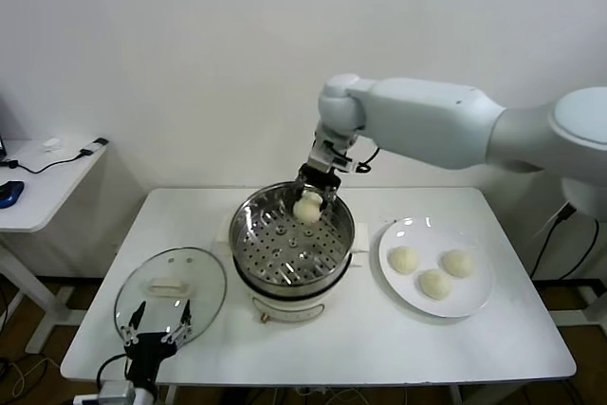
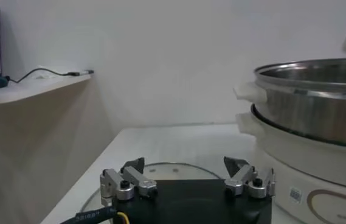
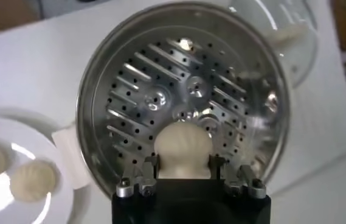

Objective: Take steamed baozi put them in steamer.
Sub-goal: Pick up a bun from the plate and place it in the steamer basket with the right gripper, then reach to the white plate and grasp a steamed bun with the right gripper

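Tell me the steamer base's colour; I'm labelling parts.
White; the steamer base shows best in the left wrist view.

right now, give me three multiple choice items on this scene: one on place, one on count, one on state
1. Where is the right gripper?
A. over the steamer
B. over the plate
C. beside the lid

2. How many buns lie on the plate?
A. one
B. three
C. four

3. What is the left gripper doing?
A. holding a bun
B. open, holding nothing
C. gripping the lid

Answers: 1 A, it hangs above the perforated tray. 2 B, three lie there; a fourth bun is held. 3 B, its fingers stand apart over the glass lid.
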Available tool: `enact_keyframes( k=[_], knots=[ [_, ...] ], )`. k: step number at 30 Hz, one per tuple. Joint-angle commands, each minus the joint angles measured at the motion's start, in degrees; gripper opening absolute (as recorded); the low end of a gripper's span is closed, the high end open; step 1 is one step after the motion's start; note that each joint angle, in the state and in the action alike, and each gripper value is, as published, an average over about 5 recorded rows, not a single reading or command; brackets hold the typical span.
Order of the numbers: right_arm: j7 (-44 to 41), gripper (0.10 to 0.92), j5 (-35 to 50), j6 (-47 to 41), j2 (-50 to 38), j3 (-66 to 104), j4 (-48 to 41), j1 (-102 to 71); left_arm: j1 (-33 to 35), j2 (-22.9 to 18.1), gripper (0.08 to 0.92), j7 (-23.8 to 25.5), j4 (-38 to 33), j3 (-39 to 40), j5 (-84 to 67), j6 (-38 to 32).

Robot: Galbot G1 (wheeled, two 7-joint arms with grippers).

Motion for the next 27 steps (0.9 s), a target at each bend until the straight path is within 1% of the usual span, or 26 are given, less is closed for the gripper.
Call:
enact_keyframes(
  k=[1,7,12,14,17,22,25,27],
  knots=[
    [6.7,0.56,-18.4,8.34,4.69,5.66,-10.94,-10.33,-0.01,0.13,0.823,-0.02,-0.1,0.03,0.07,0.09],
    [10.91,0.56,-20.67,9.14,6.97,8.58,-16.67,-12.67,-0.64,0.23,0.823,-0.07,0.21,0.2,0.07,0.34],
    [11.62,0.561,-19.2,9.07,8.14,8.63,-18.37,-13.29,-1.01,0.2,0.823,-0.13,0.18,0.26,-0.03,0.61],
    [11.24,0.576,-17.36,9.14,8.24,7.96,-18.33,-12.99,-1.06,0.2,0.823,-0.16,0.13,0.23,-0.08,0.66],
    [9.28,0.641,-11.75,9.4,7.68,6.01,-16.8,-11.2,-0.98,0.2,0.823,-0.17,-0.01,0.15,-0.1,0.67],
    [3.1,0.778,1.01,9.76,4.95,2.84,-12.82,-3.87,-0.49,0.17,0.823,-0.1,-0.56,0.02,-0.14,0.61],
    [-1.38,0.815,10.03,10.24,2.85,-0.25,-11.6,2.95,-0.15,0.12,0.823,-0.01,-0.94,0.26,0.13,0.55],
    [-4.19,0.82,17.3,9.8,0.98,-3.39,-10.94,7.29,0.0,0.03,0.823,0.07,-1.13,0.58,0.47,0.48]
  ],
)
